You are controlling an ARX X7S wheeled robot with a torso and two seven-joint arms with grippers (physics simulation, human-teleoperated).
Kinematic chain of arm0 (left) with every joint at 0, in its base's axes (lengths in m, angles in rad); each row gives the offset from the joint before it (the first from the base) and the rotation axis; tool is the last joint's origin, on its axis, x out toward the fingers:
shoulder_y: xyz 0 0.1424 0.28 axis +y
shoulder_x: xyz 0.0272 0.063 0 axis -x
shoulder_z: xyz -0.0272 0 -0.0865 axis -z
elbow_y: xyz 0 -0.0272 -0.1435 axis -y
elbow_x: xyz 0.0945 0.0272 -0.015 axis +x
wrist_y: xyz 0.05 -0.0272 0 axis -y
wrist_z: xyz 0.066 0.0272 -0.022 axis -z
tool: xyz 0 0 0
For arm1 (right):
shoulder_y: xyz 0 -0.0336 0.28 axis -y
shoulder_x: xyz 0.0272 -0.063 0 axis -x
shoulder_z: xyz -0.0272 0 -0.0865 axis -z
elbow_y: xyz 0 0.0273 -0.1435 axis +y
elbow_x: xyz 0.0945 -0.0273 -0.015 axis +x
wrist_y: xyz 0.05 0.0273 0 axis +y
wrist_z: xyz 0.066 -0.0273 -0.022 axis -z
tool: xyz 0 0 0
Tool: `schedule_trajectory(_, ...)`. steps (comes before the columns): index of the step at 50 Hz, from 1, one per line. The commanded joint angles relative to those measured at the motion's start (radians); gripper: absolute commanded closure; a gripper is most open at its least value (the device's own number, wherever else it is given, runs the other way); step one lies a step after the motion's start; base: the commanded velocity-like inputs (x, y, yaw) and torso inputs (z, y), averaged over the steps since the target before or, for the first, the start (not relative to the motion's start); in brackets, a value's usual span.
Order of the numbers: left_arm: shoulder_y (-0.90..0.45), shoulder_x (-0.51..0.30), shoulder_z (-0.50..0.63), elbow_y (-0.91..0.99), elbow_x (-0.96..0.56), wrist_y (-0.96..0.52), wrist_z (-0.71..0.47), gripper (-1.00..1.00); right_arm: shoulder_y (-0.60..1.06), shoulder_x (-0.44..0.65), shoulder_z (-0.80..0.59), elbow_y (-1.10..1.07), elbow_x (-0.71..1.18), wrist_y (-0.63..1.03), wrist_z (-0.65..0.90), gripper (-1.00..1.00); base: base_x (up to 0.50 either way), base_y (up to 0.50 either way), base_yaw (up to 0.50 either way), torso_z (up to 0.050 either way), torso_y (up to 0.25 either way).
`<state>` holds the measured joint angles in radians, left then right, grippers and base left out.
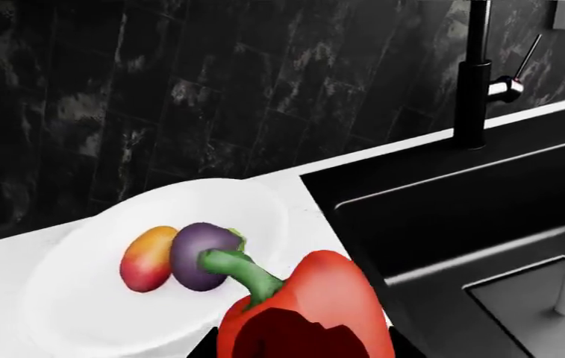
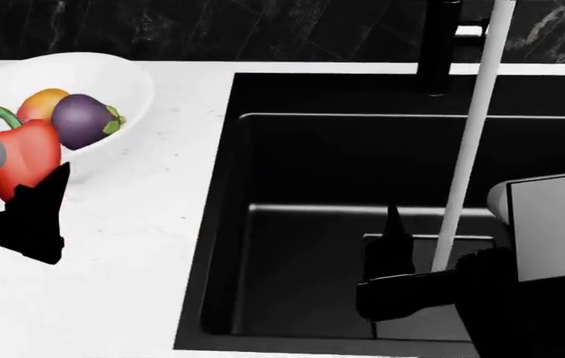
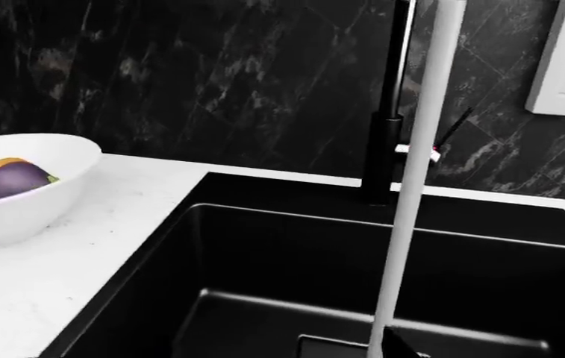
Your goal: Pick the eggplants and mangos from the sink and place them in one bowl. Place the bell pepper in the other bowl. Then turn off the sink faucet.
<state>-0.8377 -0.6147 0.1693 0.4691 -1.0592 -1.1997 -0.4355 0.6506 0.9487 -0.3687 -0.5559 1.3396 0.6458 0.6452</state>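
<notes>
My left gripper (image 1: 302, 352) is shut on the red bell pepper (image 1: 302, 313), whose green stem points toward a white bowl (image 1: 73, 313). In the head view the bell pepper (image 2: 25, 160) hangs at the near rim of this bowl (image 2: 135, 93), with the left gripper (image 2: 33, 190) just in front of it. The bowl holds one mango (image 1: 148, 259) and one eggplant (image 1: 201, 255). My right gripper (image 2: 401, 246) is above the black sink (image 2: 213, 224), open and holding nothing, beside the water stream (image 2: 466, 149). The sink faucet (image 2: 439, 45) stands at the back rim, running. The other bowl is out of view.
White counter (image 2: 133, 283) lies left of the sink. A dark marble wall (image 3: 213, 74) rises behind it. The faucet's thin lever (image 1: 528, 56) sticks up from its silver side piece. A square drain plate (image 2: 412, 242) is on the sink floor under the right gripper.
</notes>
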Motion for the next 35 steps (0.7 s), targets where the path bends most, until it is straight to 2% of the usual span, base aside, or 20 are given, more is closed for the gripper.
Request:
schedule_trajectory(1, 0.000, 0.007, -0.027, 0.003, -0.039, 0.015, -0.001, 1.00, -0.015, -0.002, 0.011, -0.012, -0.014, -0.008, -0.010, -1.00, -0.05, 0.50, 0.00, 0.000, 0.000)
schedule_trajectory(25, 0.004, -0.010, -0.037, -0.001, -0.045, 0.027, -0.015, 1.00, 0.011, -0.016, -0.006, -0.007, -0.043, 0.005, -0.015, -1.00, 0.00, 0.50, 0.00, 0.000, 0.000)
schedule_trajectory(35, 0.016, -0.007, -0.033, 0.009, -0.059, 0.021, -0.030, 1.00, -0.032, -0.003, 0.008, -0.021, -0.044, -0.021, -0.012, -1.00, 0.00, 0.50, 0.00, 0.000, 0.000)
